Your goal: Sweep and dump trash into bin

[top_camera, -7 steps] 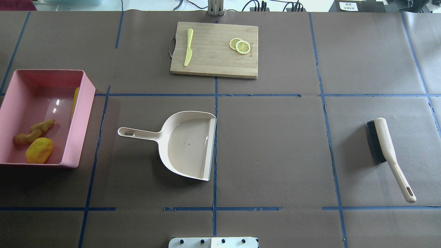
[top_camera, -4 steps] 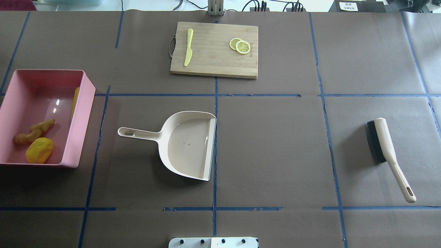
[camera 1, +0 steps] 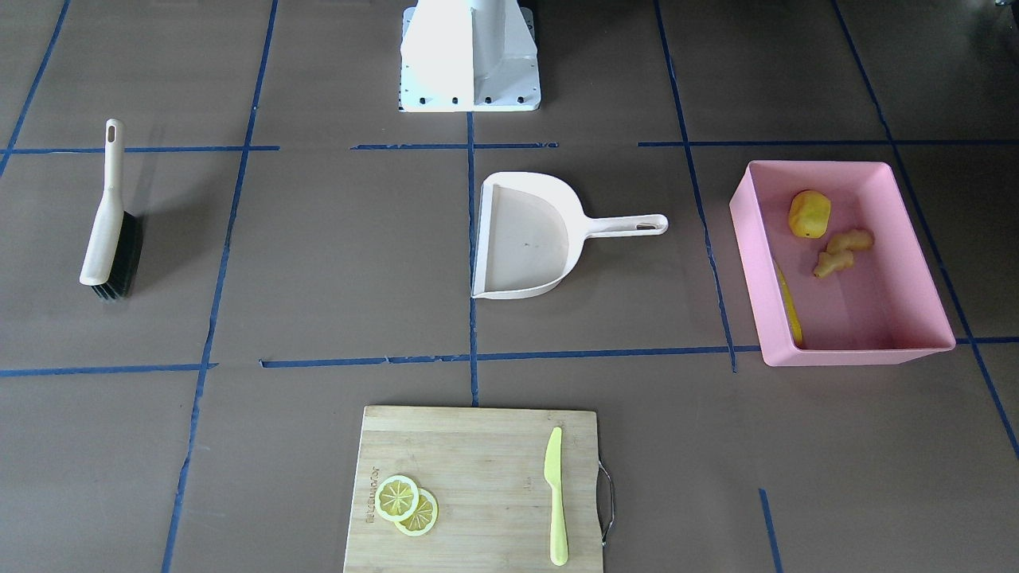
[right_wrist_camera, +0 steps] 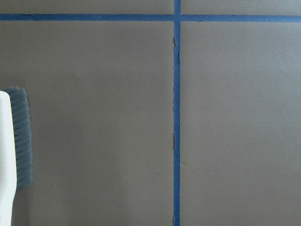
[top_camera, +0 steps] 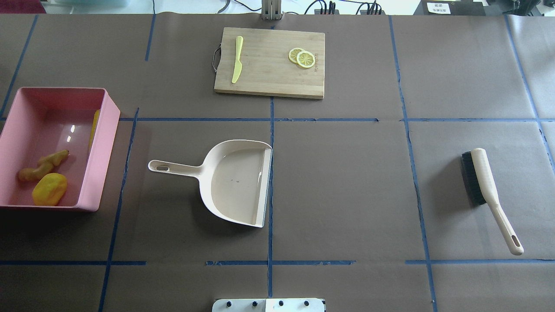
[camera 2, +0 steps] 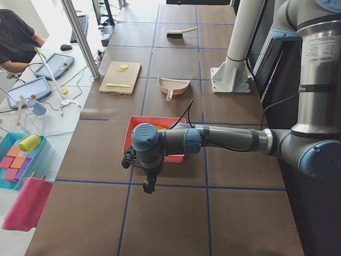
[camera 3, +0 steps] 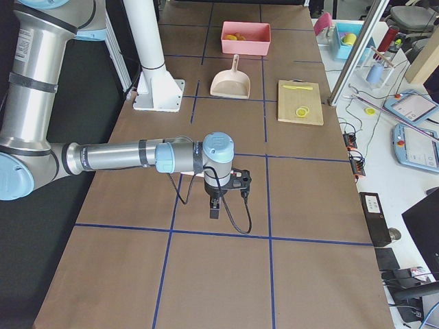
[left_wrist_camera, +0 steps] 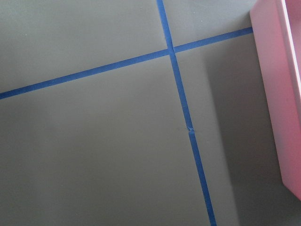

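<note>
The pink bin (top_camera: 56, 117) stands at the table's left end, on the right in the front view (camera 1: 868, 310). In it lie the corn cob (top_camera: 94, 128) against the right wall, the ginger root (top_camera: 41, 167) and the yellow pepper-like lump (top_camera: 49, 189). My left gripper (camera 2: 149, 184) hangs beyond the bin's outer side; its wrist view shows the bin's wall (left_wrist_camera: 277, 94). My right gripper (camera 3: 215, 209) hangs over bare table at the right end. Both show only in side views, so I cannot tell whether they are open or shut.
The beige dustpan (top_camera: 234, 186) lies empty mid-table, handle towards the bin. The brush (top_camera: 485, 182) lies at the right, its bristles in the right wrist view (right_wrist_camera: 21, 141). A cutting board (top_camera: 269, 65) with a plastic knife (top_camera: 237, 58) and lemon slices (top_camera: 302, 57) sits at the far edge.
</note>
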`<act>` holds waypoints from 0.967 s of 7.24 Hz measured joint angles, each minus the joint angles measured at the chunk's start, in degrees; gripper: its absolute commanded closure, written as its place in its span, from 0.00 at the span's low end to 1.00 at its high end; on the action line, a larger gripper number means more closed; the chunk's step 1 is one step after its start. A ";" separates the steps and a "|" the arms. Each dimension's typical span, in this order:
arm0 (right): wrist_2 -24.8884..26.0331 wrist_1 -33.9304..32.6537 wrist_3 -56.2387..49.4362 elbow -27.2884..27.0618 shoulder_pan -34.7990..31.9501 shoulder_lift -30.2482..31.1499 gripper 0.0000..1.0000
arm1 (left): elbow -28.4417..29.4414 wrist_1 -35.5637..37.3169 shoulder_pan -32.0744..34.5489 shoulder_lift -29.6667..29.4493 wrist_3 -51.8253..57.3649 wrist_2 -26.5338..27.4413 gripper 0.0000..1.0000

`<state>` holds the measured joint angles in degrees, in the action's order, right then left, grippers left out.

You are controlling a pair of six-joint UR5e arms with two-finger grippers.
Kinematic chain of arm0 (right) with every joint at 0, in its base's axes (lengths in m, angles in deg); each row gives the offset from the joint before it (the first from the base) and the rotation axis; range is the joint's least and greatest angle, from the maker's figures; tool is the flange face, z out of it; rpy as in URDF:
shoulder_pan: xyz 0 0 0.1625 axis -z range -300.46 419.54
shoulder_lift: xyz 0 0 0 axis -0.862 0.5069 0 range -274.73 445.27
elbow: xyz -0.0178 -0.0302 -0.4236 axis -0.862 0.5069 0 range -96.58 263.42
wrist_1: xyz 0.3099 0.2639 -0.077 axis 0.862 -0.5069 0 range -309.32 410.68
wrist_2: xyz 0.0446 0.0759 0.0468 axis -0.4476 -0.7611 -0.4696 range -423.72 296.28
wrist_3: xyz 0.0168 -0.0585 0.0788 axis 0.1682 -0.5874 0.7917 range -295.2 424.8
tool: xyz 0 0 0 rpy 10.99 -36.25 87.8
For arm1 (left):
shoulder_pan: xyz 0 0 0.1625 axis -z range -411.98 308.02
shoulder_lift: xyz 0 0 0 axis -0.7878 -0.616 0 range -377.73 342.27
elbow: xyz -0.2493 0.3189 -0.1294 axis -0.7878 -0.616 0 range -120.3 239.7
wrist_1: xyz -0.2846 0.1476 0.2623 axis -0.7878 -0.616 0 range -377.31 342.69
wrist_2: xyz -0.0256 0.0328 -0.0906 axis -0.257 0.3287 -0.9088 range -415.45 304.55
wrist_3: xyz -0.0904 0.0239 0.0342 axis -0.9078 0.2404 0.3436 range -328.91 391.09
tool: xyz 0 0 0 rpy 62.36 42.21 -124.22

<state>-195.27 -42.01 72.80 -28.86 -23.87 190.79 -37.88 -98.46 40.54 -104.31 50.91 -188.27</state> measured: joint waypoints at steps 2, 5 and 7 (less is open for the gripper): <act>-0.27 -0.08 -0.06 0.09 -0.02 -0.55 0.00 | 0.29 0.28 -0.04 0.93 0.04 0.33 0.00; -1.02 -0.20 -0.09 0.26 -0.13 -0.53 0.00 | -0.14 -0.07 -0.12 1.66 0.02 0.37 0.00; -1.16 -0.13 -0.09 0.73 -0.10 -0.80 0.00 | 0.15 -0.09 -0.13 1.26 0.04 0.37 0.00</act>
<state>-196.43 -42.14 72.71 -28.13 -23.97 189.98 -37.73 -98.55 40.41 -103.04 50.95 -187.90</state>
